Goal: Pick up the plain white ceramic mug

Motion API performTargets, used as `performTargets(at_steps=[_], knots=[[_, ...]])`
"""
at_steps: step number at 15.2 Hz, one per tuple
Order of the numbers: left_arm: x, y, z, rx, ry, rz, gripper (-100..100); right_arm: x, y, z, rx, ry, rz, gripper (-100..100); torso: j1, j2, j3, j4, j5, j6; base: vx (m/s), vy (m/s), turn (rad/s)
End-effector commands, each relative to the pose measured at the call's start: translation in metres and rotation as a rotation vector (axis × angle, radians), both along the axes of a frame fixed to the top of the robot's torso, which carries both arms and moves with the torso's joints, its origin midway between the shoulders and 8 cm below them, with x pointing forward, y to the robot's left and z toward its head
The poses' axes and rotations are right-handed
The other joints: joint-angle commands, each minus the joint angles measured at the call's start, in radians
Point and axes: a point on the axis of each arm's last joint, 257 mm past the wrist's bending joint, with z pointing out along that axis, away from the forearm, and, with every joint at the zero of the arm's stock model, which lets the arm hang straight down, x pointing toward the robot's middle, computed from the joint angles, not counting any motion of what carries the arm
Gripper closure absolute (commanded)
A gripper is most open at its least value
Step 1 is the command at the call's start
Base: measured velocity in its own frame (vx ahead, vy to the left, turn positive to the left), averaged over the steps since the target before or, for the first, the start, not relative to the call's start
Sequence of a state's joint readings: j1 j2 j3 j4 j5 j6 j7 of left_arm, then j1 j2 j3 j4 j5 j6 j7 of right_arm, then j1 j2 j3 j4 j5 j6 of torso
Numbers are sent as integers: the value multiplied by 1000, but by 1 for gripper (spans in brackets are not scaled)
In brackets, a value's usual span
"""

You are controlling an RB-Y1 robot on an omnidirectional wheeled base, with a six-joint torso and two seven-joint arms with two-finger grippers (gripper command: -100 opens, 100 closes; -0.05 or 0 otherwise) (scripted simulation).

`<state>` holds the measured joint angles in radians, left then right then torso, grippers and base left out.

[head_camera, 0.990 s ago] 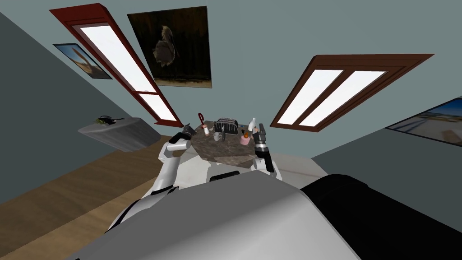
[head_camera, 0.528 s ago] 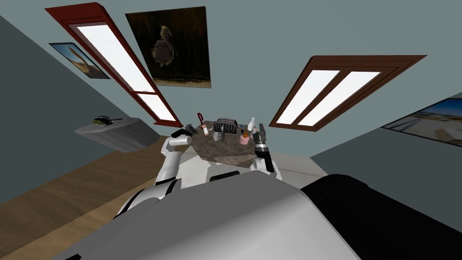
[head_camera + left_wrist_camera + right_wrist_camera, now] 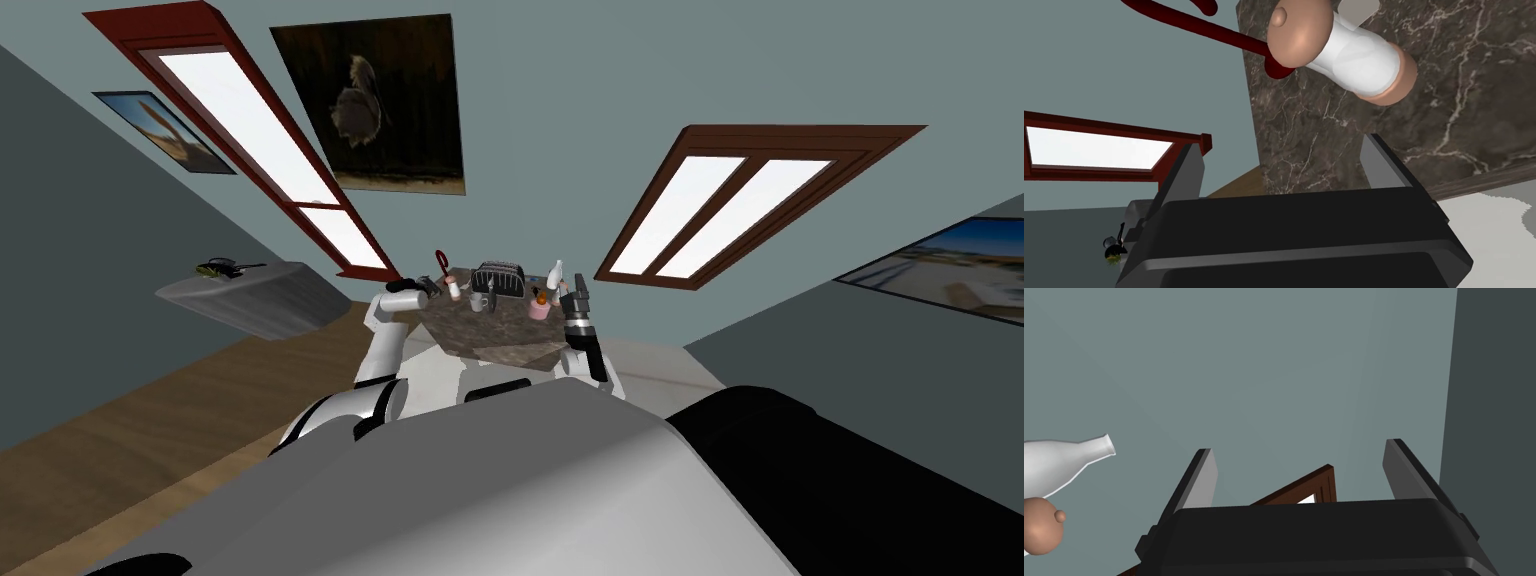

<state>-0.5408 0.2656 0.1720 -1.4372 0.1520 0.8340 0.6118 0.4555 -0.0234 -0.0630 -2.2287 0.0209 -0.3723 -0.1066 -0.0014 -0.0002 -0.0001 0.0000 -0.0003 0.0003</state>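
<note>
The pale grey-white mug (image 3: 481, 300) stands on the dark marble table (image 3: 500, 335), in front of a ribbed dark toaster (image 3: 500, 278). My left gripper (image 3: 430, 285) hovers at the table's left edge, left of the mug. Its wrist view shows it open (image 3: 1281, 167) over the marble top (image 3: 1474, 125). Just beyond the fingers stands a white shaker with tan ends (image 3: 1349, 57), beside a dark red looped tool (image 3: 1224, 32). My right gripper (image 3: 577, 287) is raised at the table's right side and stands open (image 3: 1299, 470), with nothing between the fingers.
A white bottle (image 3: 556, 272) (image 3: 1069, 458) and a pink pot (image 3: 540, 310) stand near the right gripper. The shaker (image 3: 453, 289) and the red tool (image 3: 440, 262) lie between the left gripper and the mug. A grey counter (image 3: 250, 295) is at the left.
My left arm has risen and swung in, bringing its gripper up to the table's left edge. The right arm and the things on the table have stayed put.
</note>
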Motion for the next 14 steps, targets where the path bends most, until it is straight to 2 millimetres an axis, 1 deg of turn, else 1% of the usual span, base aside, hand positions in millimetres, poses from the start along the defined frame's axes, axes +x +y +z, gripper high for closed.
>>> performTargets(at_steps=[1, 2, 3, 4, 6, 7, 9, 10, 11, 13, 14], knots=[[5, -5, -3, -35, 48, 7, -100, 0, 0, 0, 0, 0, 0, 0, 0, 0, 0, 0, 0, 0, -3, -20, -31], [3, -5, -8, -36, 68, 8, -100, 0, 0, 0, 0, 0, 0, 0, 0, 0, 0, 0, 0, 0, 2, -14, -9], [3, -5, -8, -36, 69, 8, -100, 0, 0, 0, 0, 0, 0, 0, 0, 0, 0, 0, 0, 0, 3, -8, 3], [8, -11, -10, -78, 105, 17, -100, 0, 0, 0, 0, 0, 0, 0, 0, 0, 0, 0, 0, 0, 6, -14, -22], [5, -12, -15, -79, 134, 18, -100, 0, 0, 0, 0, 0, 0, 0, 0, -1, 0, 0, 0, 0, 7, -14, -23], [9, -19, -15, -119, 161, 27, -100, 0, 0, 0, 0, 0, 0, 0, 0, -1, 0, 0, 0, 0, 7, -18, -29], [6, -20, -21, -121, 200, 27, -100, 0, 0, 0, 0, 0, 0, 0, 0, -1, 0, 0, 0, 0, 9, -17, -23], [6, -20, -21, -121, 200, 27, -100, 0, 0, 0, 0, 0, 0, 0, 0, -1, 0, 0, 0, 0, 4, -8, 2], [9, -29, -21, -159, 238, 34, -100, 0, 0, 0, 0, 0, 0, 0, 0, 0, 0, 0, 0, 0, 11, -14, -20], [5, -30, -28, -160, 266, 36, -100, 0, 0, 0, 0, 0, 0, 0, 0, -1, -1, 0, 0, 0, 15, -13, -24], [7, -39, -26, -195, 299, 42, -100, 0, 0, 0, 0, 0, 0, 0, 0, -1, -1, 0, 0, 0, 18, -17, -29]])
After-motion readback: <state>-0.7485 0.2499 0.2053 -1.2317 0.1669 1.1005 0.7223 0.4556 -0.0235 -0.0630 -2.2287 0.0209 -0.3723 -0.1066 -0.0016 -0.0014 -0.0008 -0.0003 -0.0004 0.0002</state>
